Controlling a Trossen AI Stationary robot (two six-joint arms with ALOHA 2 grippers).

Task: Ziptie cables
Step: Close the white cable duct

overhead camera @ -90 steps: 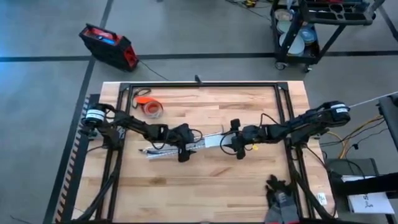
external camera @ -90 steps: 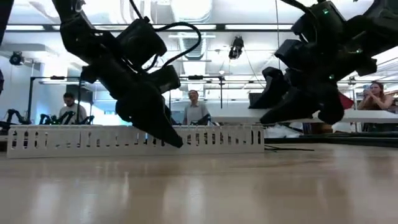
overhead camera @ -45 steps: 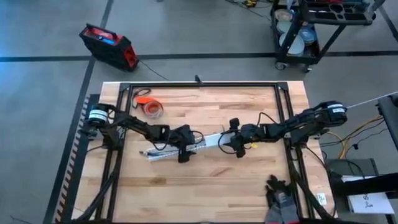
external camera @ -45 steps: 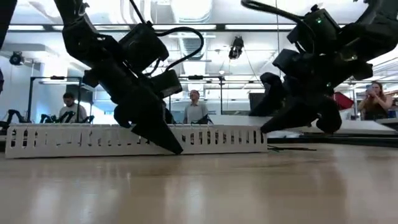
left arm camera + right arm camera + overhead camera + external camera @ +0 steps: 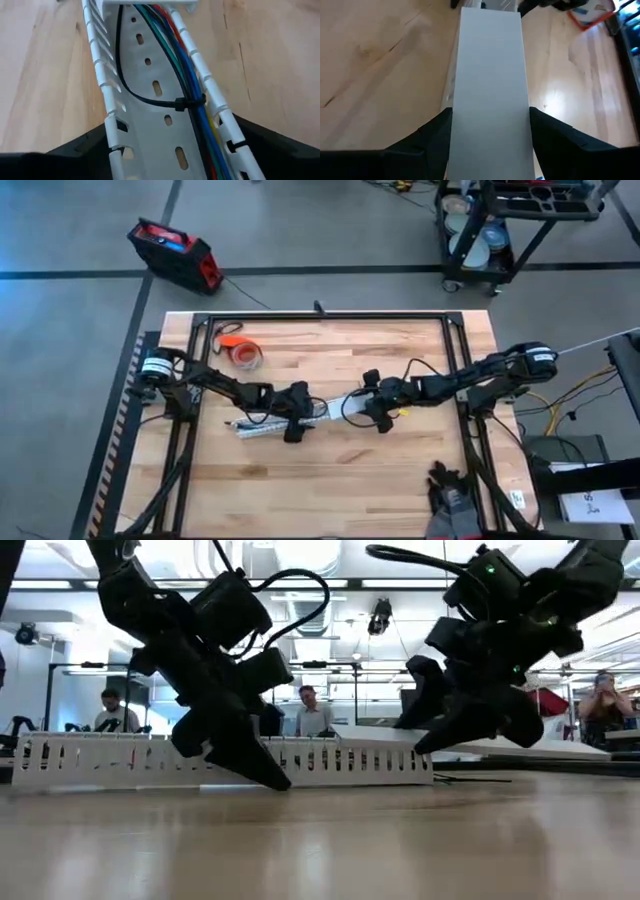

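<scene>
left gripper (image 5: 291, 425) is straddling the long white slotted plastic channel (image 5: 285, 420), one dark finger (image 5: 80, 150) outside each wall, spread and gripping the channel by its two walls. the channel is lying on the pale wooden table (image 5: 330, 480).

the cables (image 5: 192, 90), a bundle of thin blue, green, red and dark wires, are running along the floor of the channel against one wall. the ziptie (image 5: 150, 97), a very thin dark flexible strip, is already looped round the bundle with its small head sitting on the wires; its free tail is curving away along the channel floor toward the far wall.

right gripper (image 5: 372, 408) is sitting at the other end of the channel, fingers either side of a flat white cover strip (image 5: 490, 85). probably touching both edges, but the contact isn't clear, so i can't tell if it's clamped.

orange tape roll (image 5: 243, 354) is sitting well apart near the back left of the table.

risks from here:
- loop is looking loose, so the bundle could be slipping out if the channel is shifting.
- tail is lying low in the channel; fingers closing could be catching a slotted wall tab instead.
- right arm pushing the cover could be skewing the channel under the left gripper.
</scene>
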